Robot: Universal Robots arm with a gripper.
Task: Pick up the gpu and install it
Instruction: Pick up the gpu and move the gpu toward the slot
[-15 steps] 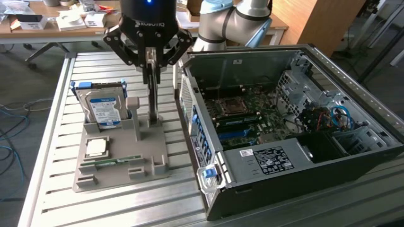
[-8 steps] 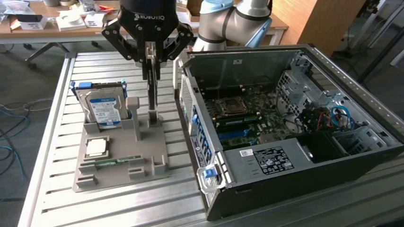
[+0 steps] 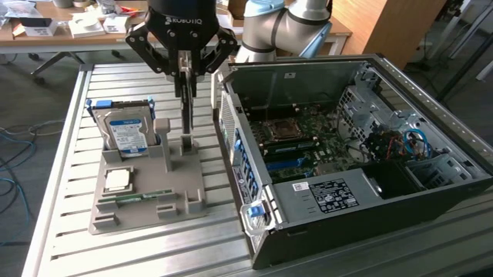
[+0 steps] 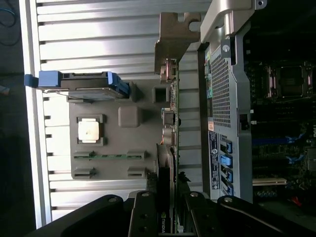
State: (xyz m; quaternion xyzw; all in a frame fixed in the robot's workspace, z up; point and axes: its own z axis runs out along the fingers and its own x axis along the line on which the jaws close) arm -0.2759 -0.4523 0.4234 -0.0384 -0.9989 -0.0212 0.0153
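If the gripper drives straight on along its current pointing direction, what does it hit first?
The gray holder. The gripper points straight down, shut on the gpu, which hangs edge-on. The card's lower end would meet the holder's upright slot post first. It may already be touching; depth is unclear.

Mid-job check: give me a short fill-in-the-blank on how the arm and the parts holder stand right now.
The gripper is closed on the upright ___.
The CPU lies between the hard drive and the ___.
The open computer case stands on the exterior view's ___.
Missing words: gpu; RAM stick; right.
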